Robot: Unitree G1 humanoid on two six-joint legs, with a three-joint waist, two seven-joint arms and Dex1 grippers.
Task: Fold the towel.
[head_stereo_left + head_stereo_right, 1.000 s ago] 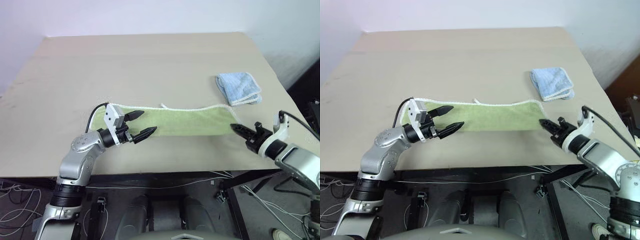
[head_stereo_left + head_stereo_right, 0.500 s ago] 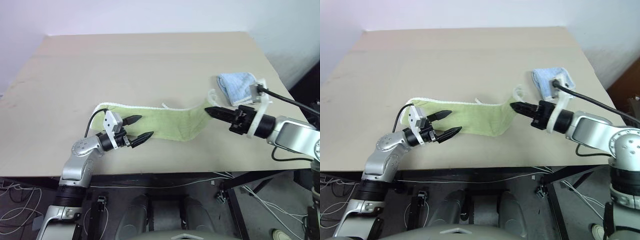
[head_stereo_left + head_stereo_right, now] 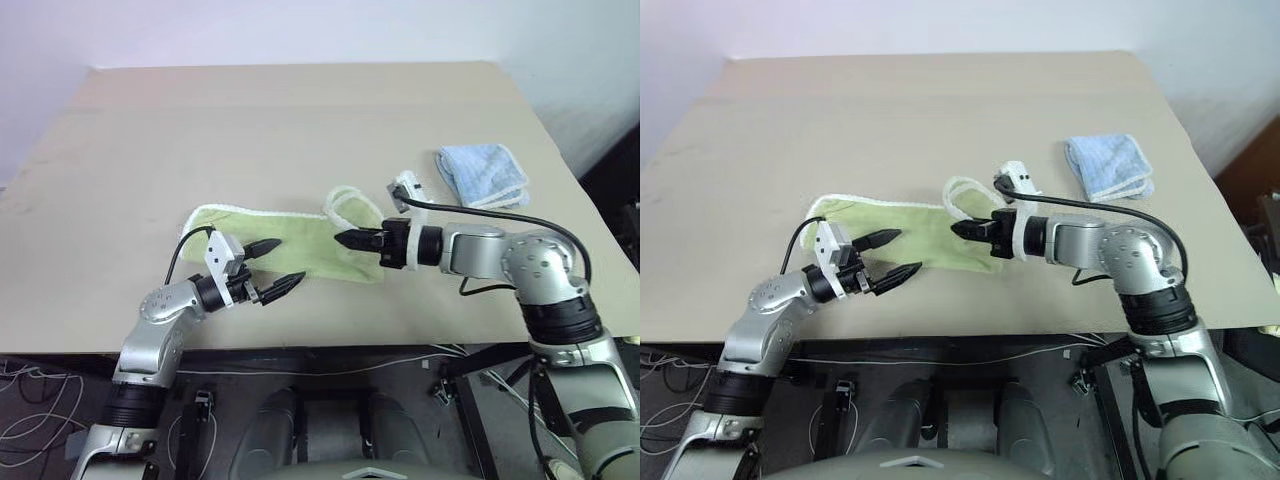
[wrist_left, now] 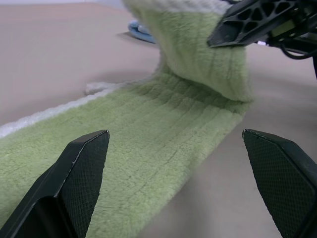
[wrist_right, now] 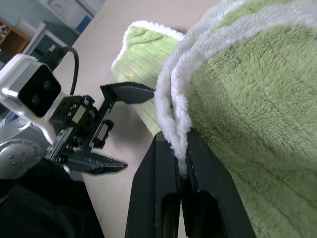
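While the fold is underway: this is a later fold, one end of the towel being brought over toward the other.
Towel: the light yellow-green terry towel lies lengthwise near the table's front edge; its right end is lifted and curled over the middle, its left end flat.
Right gripper: jaws shut on the white-edged towel end, held above the flat part.
Left gripper: jaws wide open and empty, hovering over the towel's left end, one finger over the cloth, one over the table at its front edge.
Next move, as I judge it: carry the held end on to the left end, line up the white edging, lay it down, then let go.
Edges: the table's front edge is close to the towel.
Open room: broad bare surface behind; a folded light blue cloth lies well apart at the right.
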